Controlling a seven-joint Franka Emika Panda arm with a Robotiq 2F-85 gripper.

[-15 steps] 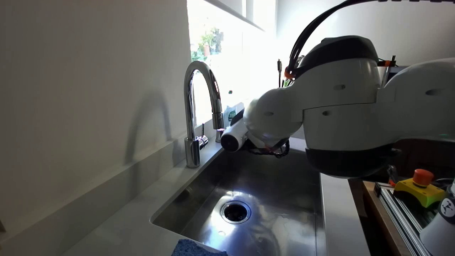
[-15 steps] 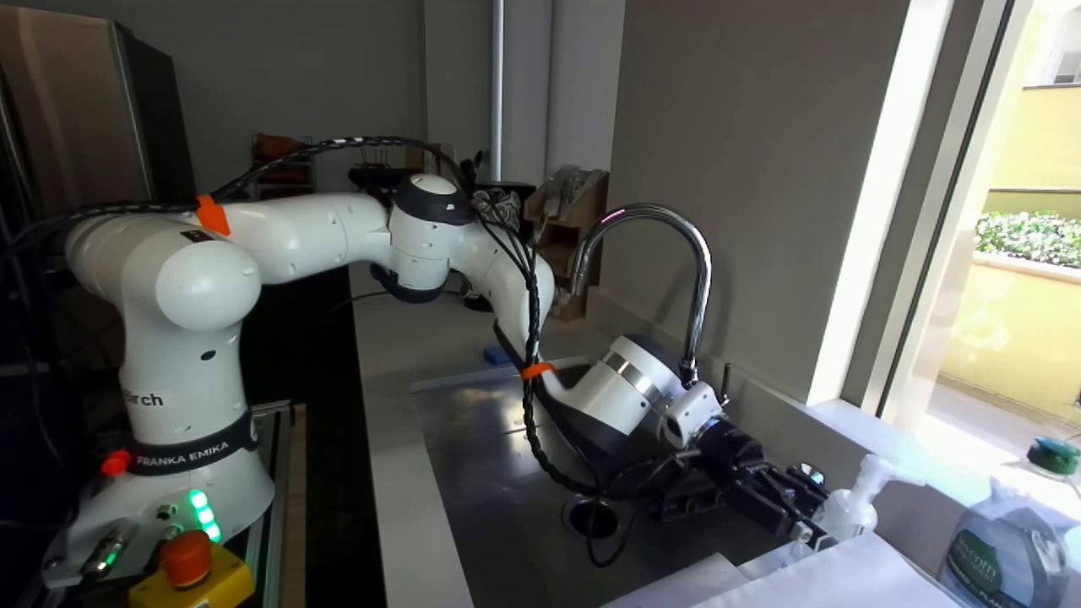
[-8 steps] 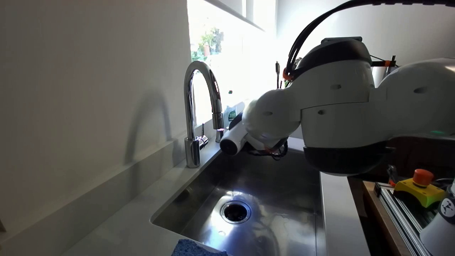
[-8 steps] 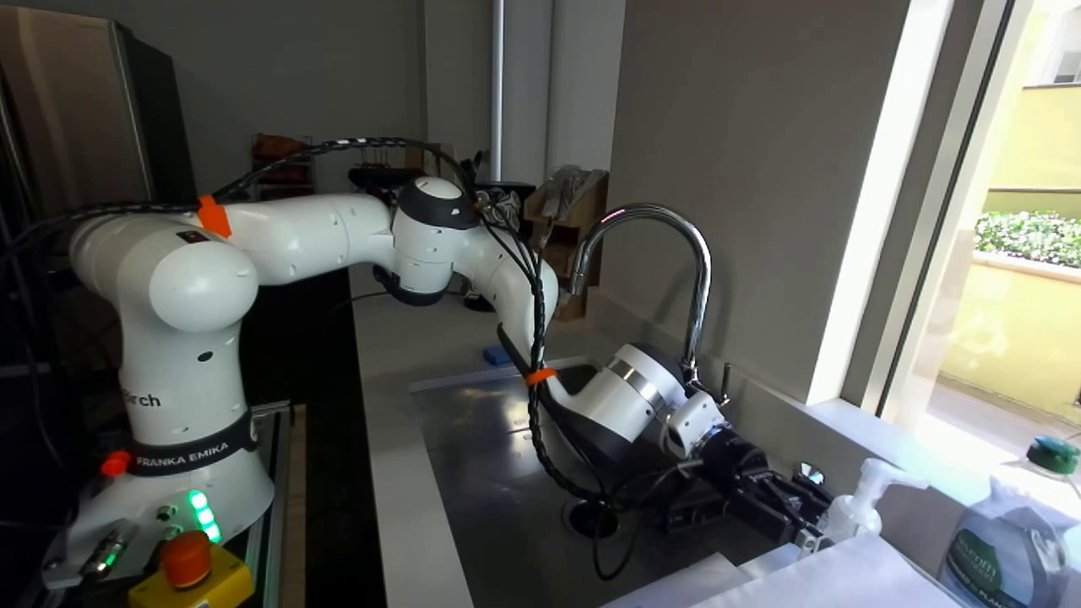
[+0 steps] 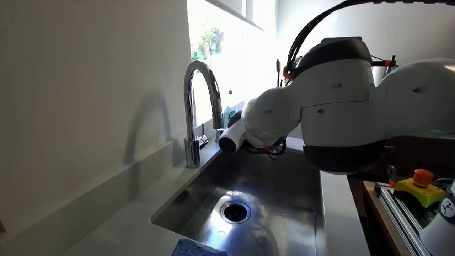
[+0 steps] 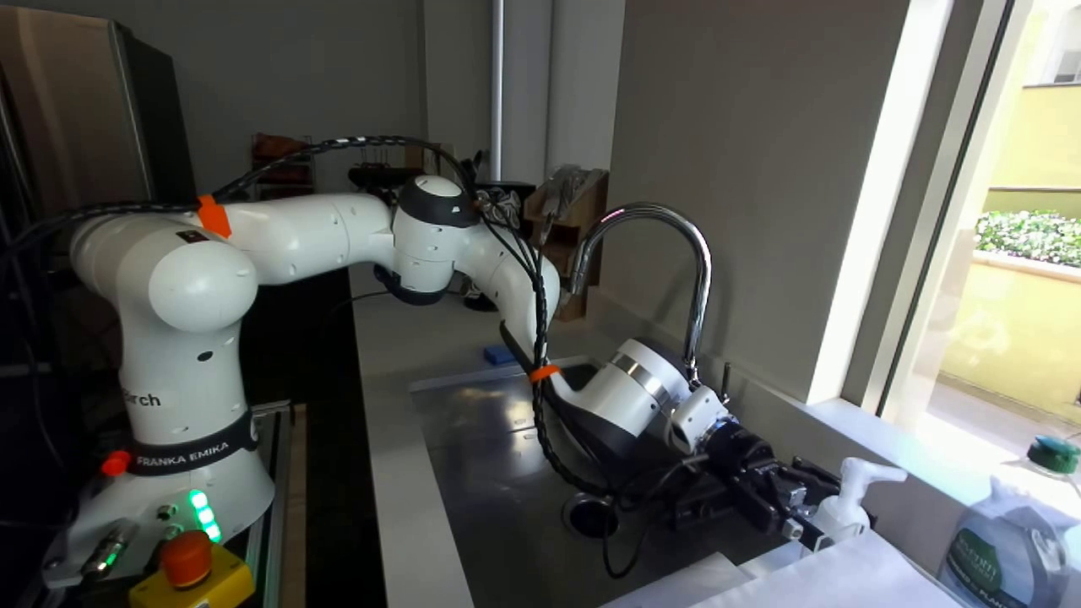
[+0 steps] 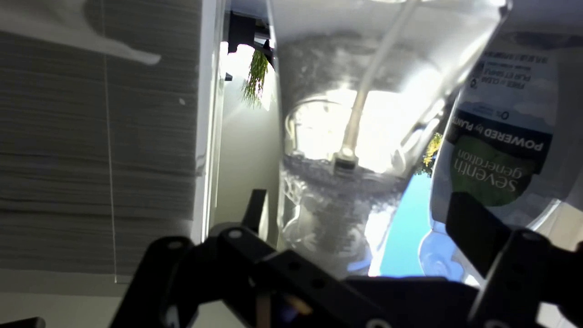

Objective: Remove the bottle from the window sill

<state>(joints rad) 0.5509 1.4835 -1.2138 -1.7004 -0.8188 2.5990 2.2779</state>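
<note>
While a jointed white robot arm with dark bands (image 6: 304, 236) reaches over a rectangular stainless-steel sink (image 5: 284, 199), its black two-fingered gripper (image 7: 360, 193) stands around a clear, see-through bottle (image 7: 387, 132). The jaws are spread wide, a finger to each side, with a thin gap along one flank of the bottle and a broader gap along the other, so they have hold of nothing. This bottle, topped by a white pump head (image 6: 855, 485), is near the sink's window-side edge; in an exterior view its pump shows against the grey strip of wall (image 6: 920, 523) beneath the long, pale window sill (image 6: 912, 456). Its base is hidden behind a white sheet (image 6: 853, 583), so what it rests on cannot be told. Inside, a thin, pale tube (image 7: 360, 105) runs down from the pump; glare leaves its other contents unclear.

Near it stands a larger bottle (image 6: 1013, 549) with a green cap (image 6: 1053, 456) and a round green "seventh generation" label (image 7: 494, 171). Its contents cannot be made out.

Set in the sink's floor is a round, dark drain (image 5: 235, 212). At the sink's window-side edge, a tall, arched chrome faucet (image 5: 193, 153) rises from the pale grey countertop (image 5: 117, 227). On that countertop, by the sink's short edge farthest from the bottles, lies a rough blue sponge-like pad (image 5: 195, 249).
</note>
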